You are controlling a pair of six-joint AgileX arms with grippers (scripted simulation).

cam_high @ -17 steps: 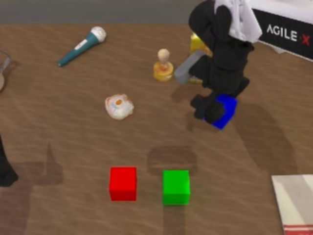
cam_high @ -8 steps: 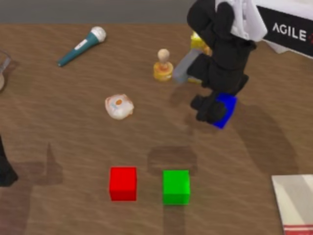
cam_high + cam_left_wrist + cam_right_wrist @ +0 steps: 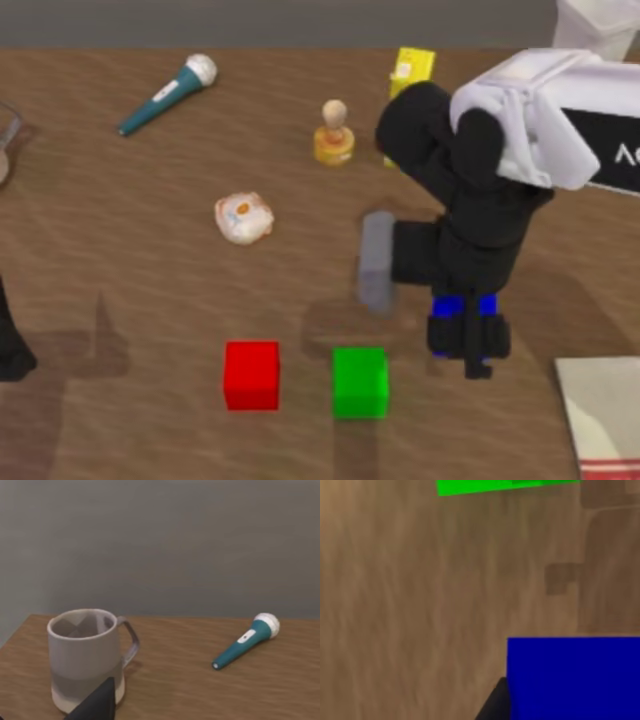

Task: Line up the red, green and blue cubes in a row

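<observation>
The brown wood-grain table [image 3: 130, 280] sits before a plain grey wall. The right claw [image 3: 468, 335] is closed on the deep blue cube [image 3: 447, 304] and holds it just right of the bright green cube [image 3: 360, 381] — the bright red cube [image 3: 251, 375] sits beside that one, at its left. The left claw [image 3: 97, 705] is parked at the table's left edge near a grey mug [image 3: 85, 655]; I cannot tell if it is open or closed.

The top view looks straight down on the table [image 3: 150, 280]. The left wrist view sits low at the left edge, facing level across the far-left corner, sharing the microphone [image 3: 168, 93]. The right wrist view hangs close over the wood, sharing the green cube [image 3: 490, 486].
</observation>
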